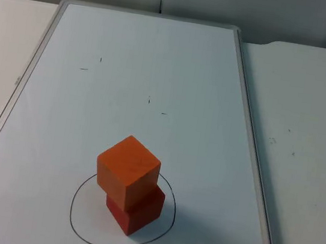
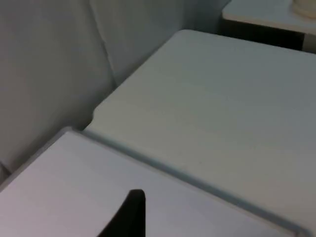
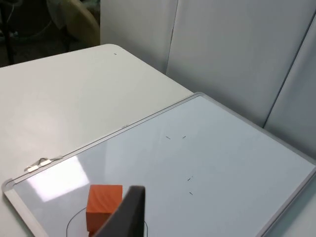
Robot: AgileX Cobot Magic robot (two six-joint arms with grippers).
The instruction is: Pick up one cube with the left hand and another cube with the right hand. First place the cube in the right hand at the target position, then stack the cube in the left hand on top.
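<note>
Orange cube (image 1: 127, 170) stacked (slightly twisted) on red cube (image 1: 136, 210).

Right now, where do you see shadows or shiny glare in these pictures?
In the top view the stacked orange cube and red cube cast a soft shadow rightward across the whiteboard, beyond the drawn circle. In the right wrist view a bright glare patch lies on the whiteboard just beyond the orange cube. In the left wrist view, even, dim light, no glare.

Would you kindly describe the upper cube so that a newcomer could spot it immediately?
Find the whiteboard lying on the white table, then the hand-drawn circle near its front edge. Two cubes are stacked inside it; the orange cube sits on top, lighter and turned slightly askew over the red cube beneath.
</note>
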